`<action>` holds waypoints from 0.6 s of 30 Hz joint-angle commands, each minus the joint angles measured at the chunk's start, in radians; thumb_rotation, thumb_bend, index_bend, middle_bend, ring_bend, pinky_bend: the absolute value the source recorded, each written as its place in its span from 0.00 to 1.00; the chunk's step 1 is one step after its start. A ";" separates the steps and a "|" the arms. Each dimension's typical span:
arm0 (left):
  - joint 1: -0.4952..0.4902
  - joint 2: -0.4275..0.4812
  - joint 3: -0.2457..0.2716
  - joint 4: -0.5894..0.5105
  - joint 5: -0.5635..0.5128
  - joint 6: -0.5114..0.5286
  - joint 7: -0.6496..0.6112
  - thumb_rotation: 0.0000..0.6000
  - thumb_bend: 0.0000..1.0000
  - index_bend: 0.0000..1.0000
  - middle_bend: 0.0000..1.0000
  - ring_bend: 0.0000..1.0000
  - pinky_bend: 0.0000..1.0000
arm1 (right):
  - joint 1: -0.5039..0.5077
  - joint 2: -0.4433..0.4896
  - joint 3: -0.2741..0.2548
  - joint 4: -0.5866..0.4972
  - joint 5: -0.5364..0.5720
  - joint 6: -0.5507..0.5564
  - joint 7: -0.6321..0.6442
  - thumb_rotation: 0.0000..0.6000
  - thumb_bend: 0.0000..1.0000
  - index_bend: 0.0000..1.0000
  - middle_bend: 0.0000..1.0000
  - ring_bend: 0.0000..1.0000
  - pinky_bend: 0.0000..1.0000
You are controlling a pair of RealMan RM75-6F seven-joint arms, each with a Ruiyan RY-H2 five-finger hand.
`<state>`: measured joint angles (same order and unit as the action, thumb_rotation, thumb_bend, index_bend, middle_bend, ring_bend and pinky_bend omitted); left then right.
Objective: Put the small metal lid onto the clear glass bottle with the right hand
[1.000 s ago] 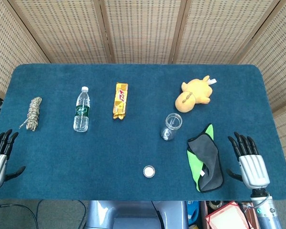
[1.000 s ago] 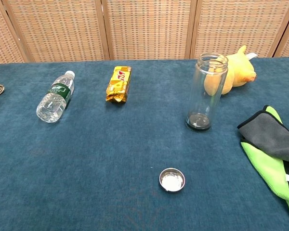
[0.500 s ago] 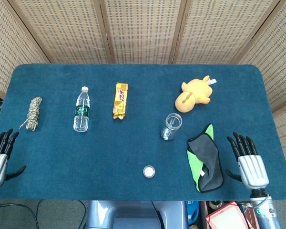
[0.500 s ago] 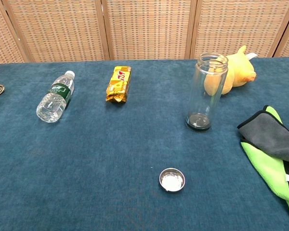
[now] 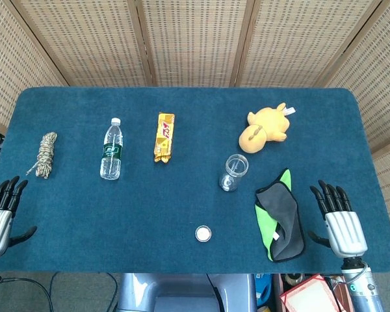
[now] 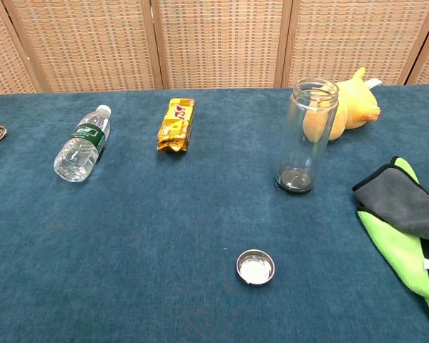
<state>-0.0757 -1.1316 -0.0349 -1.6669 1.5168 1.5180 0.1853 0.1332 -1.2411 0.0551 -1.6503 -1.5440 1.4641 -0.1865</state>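
The small metal lid (image 5: 203,233) (image 6: 255,266) lies flat on the blue table cloth near the front edge, open side up. The clear glass bottle (image 5: 233,172) (image 6: 307,137) stands upright and uncapped, behind and to the right of the lid. My right hand (image 5: 338,218) hovers at the front right corner, fingers spread and empty, well right of the lid. My left hand (image 5: 0,211) sits at the front left edge, also spread and empty. Neither hand shows in the chest view.
A green and grey cloth (image 5: 278,217) (image 6: 407,225) lies between my right hand and the lid. A yellow plush toy (image 5: 265,128) sits behind the bottle. A snack bar (image 5: 164,136), a plastic water bottle (image 5: 112,149) and a rope bundle (image 5: 44,155) lie to the left.
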 commanded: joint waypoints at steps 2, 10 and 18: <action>0.000 0.001 0.000 0.000 0.001 0.001 -0.002 1.00 0.18 0.00 0.00 0.00 0.00 | 0.000 -0.001 -0.002 -0.001 -0.006 0.003 0.003 1.00 0.02 0.00 0.00 0.00 0.00; 0.001 0.004 -0.001 -0.003 0.002 0.003 -0.009 1.00 0.18 0.00 0.00 0.00 0.00 | 0.002 -0.003 -0.004 0.000 -0.026 0.010 0.013 1.00 0.02 0.00 0.00 0.00 0.00; -0.002 0.004 -0.004 -0.004 -0.004 -0.002 -0.010 1.00 0.18 0.00 0.00 0.00 0.00 | 0.019 -0.006 -0.008 0.016 -0.083 0.021 0.075 1.00 0.02 0.00 0.00 0.00 0.00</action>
<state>-0.0776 -1.1275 -0.0386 -1.6704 1.5137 1.5161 0.1757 0.1464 -1.2462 0.0487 -1.6390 -1.6165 1.4860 -0.1210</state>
